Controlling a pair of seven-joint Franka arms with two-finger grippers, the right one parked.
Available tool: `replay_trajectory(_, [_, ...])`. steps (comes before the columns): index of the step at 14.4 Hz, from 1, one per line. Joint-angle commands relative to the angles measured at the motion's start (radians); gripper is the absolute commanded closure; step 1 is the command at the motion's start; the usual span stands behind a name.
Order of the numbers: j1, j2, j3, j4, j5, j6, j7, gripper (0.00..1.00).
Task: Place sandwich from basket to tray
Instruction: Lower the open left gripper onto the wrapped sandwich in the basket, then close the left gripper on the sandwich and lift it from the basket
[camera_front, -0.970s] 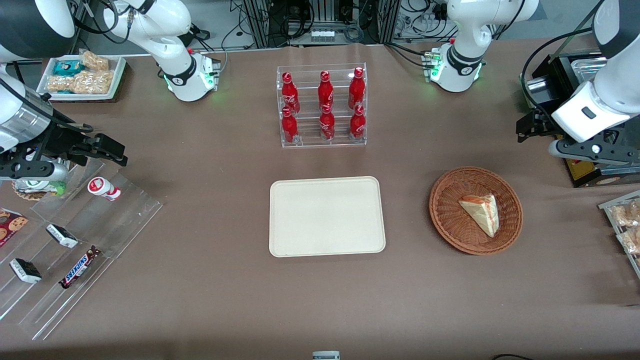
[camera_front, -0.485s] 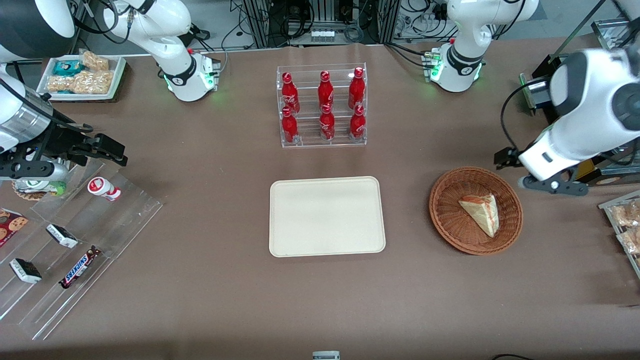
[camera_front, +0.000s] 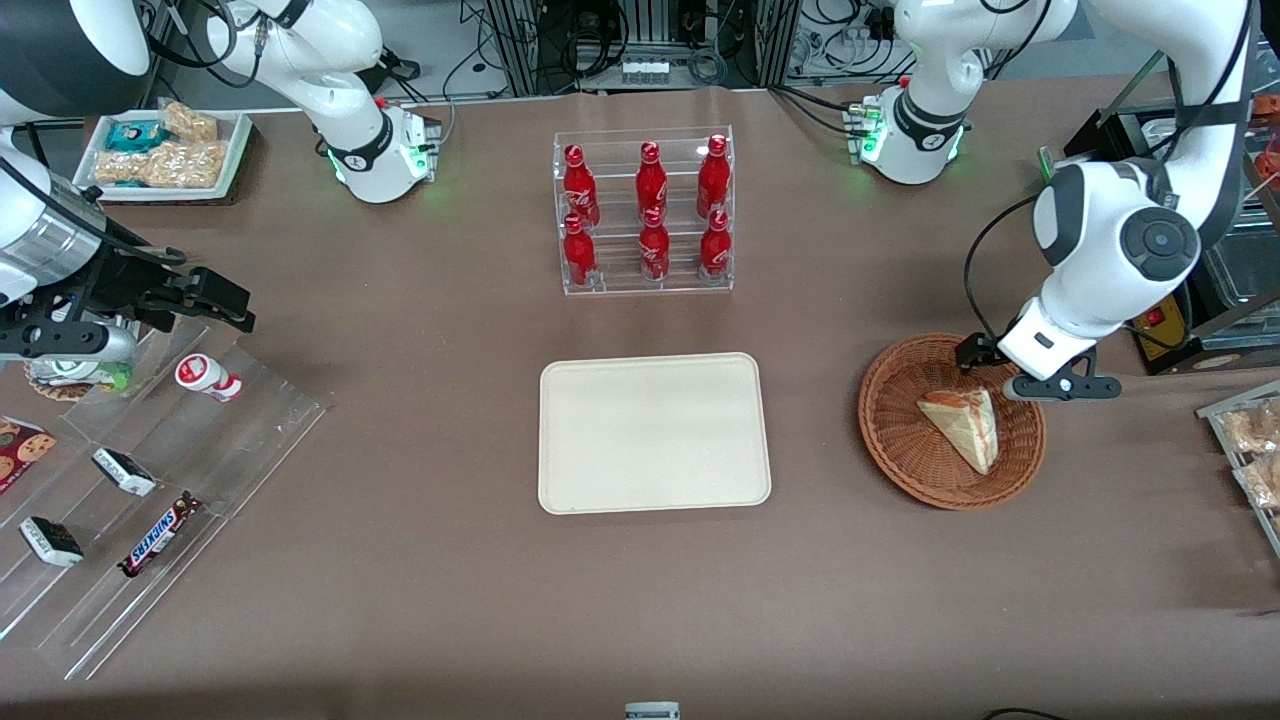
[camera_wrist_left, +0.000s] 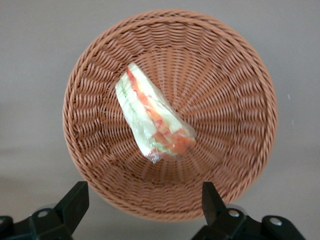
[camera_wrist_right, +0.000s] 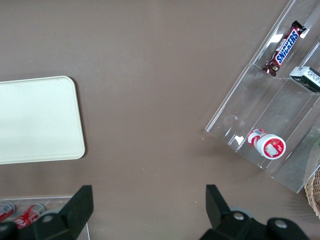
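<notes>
The sandwich (camera_front: 962, 425) (camera_wrist_left: 152, 117), a clear-wrapped pale wedge with red-orange and green filling, lies in the round wicker basket (camera_front: 900, 470) (camera_wrist_left: 90, 75). My left gripper (camera_front: 1020, 372) (camera_wrist_left: 143, 205) hovers above the basket's rim, the part farther from the front camera. Its two black fingers stand wide open with nothing between them, clear of the sandwich. The cream tray (camera_front: 655, 432) (camera_wrist_right: 35, 120) lies flat beside the basket, toward the parked arm's end, with nothing on it.
A clear rack of red bottles (camera_front: 645, 210) stands farther from the front camera than the tray. A stepped acrylic shelf with snacks (camera_front: 150, 480) sits at the parked arm's end. A tray of packaged snacks (camera_front: 1250, 450) and a black box (camera_front: 1150, 170) flank the basket.
The left arm has swung in from the table's end toward the basket, bringing its gripper over the basket's rim. Sandwich, basket and tray have not moved.
</notes>
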Motion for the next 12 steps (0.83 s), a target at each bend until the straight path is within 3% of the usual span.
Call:
replay_trajectory(1, [0.005,0.017,-0.004,-0.007,0.0,0.07,-0.22,0.0])
replay_trajectory(5, [0.004,0.104,-0.004,0.008,-0.002,0.185,-0.576,0.0])
replay_trajectory(9, [0.005,0.182,-0.004,0.034,-0.005,0.193,-0.617,0.0])
replay_trajectory(10, [0.005,0.204,-0.004,0.043,-0.003,0.194,-0.615,0.04])
replay_trajectory(11, [0.004,0.218,-0.004,0.046,-0.005,0.194,-0.618,0.27])
replay_trajectory(12, [0.004,0.221,-0.004,0.048,-0.003,0.193,-0.617,0.59])
